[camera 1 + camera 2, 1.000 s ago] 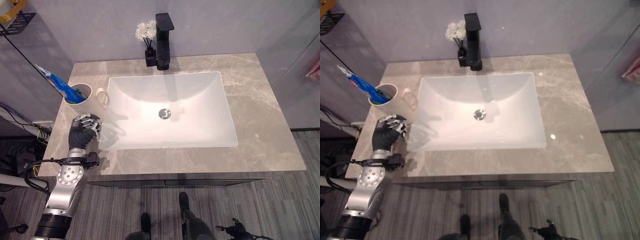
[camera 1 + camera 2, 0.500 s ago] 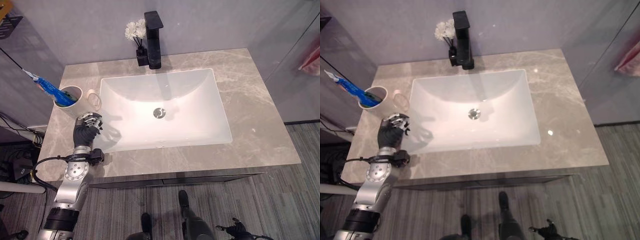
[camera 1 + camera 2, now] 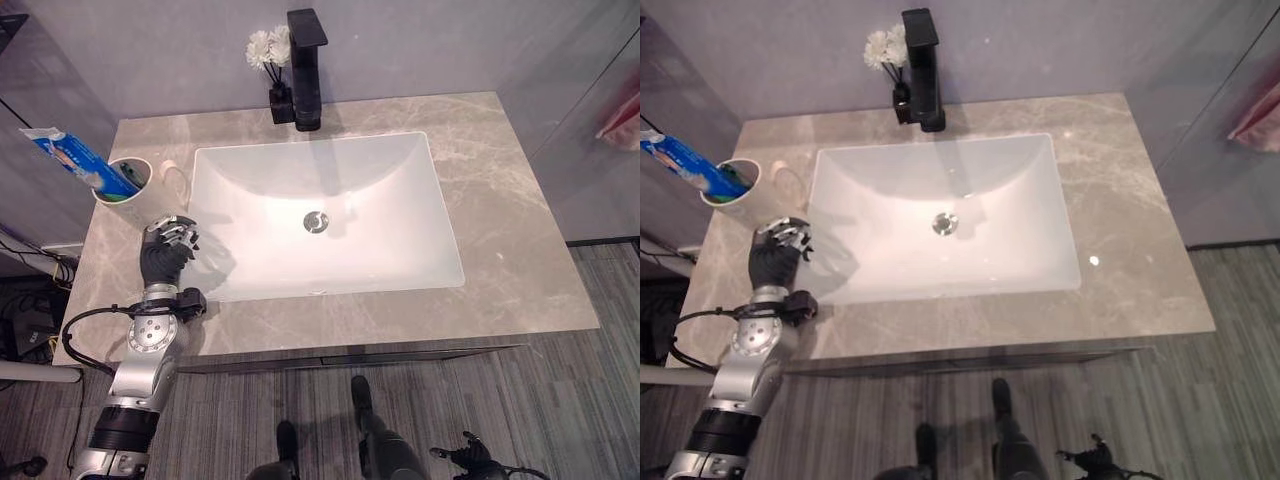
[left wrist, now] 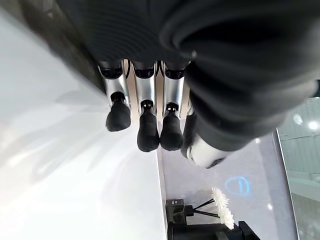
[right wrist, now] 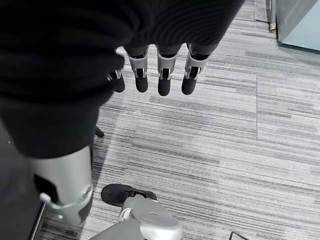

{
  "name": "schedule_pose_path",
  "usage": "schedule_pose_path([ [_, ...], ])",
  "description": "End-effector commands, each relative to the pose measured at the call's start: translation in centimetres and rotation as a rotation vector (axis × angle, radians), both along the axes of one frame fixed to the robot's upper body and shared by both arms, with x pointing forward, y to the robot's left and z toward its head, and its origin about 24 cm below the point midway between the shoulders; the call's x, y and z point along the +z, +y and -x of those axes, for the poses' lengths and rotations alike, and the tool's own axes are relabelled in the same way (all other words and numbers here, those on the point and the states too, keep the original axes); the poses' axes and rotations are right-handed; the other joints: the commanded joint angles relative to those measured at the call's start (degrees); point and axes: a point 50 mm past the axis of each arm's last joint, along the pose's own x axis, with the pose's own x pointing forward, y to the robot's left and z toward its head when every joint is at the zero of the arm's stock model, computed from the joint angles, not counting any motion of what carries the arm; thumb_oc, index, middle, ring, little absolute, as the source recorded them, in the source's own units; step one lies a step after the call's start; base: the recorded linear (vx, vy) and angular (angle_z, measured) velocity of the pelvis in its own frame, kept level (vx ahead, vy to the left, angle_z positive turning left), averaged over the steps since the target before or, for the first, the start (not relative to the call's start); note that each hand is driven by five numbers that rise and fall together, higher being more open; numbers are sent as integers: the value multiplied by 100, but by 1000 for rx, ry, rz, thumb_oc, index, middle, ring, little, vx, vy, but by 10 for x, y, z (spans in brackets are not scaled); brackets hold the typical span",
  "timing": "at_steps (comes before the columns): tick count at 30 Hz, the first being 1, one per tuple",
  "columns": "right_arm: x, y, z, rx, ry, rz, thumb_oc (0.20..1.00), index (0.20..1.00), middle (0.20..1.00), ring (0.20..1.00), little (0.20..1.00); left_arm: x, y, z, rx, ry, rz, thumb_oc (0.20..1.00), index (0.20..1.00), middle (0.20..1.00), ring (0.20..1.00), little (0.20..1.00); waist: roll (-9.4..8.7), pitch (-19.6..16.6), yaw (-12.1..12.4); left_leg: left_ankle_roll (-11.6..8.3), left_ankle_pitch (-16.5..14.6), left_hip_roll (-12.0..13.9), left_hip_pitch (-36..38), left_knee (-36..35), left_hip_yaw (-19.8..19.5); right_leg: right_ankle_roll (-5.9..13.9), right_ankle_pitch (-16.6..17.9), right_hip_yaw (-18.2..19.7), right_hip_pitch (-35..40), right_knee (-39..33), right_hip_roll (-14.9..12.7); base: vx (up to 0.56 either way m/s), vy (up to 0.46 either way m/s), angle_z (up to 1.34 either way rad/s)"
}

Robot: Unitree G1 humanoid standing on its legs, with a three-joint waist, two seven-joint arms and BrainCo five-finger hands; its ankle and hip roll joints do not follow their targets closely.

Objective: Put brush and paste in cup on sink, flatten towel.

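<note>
1. The left hand (image 3: 166,247) was seen with fingers (image 4: 148,131) curled, nothing held, beside the sink (image 3: 330,215).
2. The right hand (image 5: 159,75) was shown, fingers relaxed, over the floor (image 5: 225,140).
3. The toothpaste (image 3: 75,160) was seen standing in the cup (image 3: 125,183) near the left hand.

The left hand (image 3: 165,251) wears a dark ribbed cover over its back and wrist. Its silver fingers (image 4: 145,106) end in dark rounded tips. The forearm (image 3: 143,362) is silver-grey.
</note>
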Motion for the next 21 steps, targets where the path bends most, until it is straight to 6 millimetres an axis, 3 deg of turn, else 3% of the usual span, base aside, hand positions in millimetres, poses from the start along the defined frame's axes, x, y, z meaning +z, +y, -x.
schedule_pose_path([
  [1, 5, 1, -16, -3, -54, 13, 1000, 1000, 1000, 1000, 1000, 35, 19, -9, 96, -135, -33, 200, 200, 200, 200, 200, -24, 97, -135, -147, 152, 195, -196, 34, -31, 317, -340, 116, 379, 58, -380, 0, 0, 0],
  [6, 3, 4, -13, 2, -41, 4, 1000, 1000, 1000, 1000, 1000, 34, 10, -7, 52, -142, -43, 200, 200, 200, 200, 200, -34, 106, -110, -134, 148, 194, -208, 34, -82, 312, -354, 82, 403, 58, -392, -4, -2, 2],
  [10, -1, 6, -7, 2, -9, -3, 1000, 1000, 1000, 1000, 1000, 27, 3, 6, -19, -127, -69, 200, 200, 200, 200, 200, -42, 45, -53, -119, 92, 186, -108, 34, -94, 307, -395, 78, 515, 58, -401, 25, 13, 5],
  [21, 0, 3, -6, 6, -7, -1, 1000, 1000, 1000, 1000, 1000, 12, 18, 27, -21, -72, -67, 200, 200, 200, 200, 200, -13, -19, 34, -91, 72, 141, -56, 34, -119, 321, -378, 64, 573, 58, -438, -7, 7, 1],
])
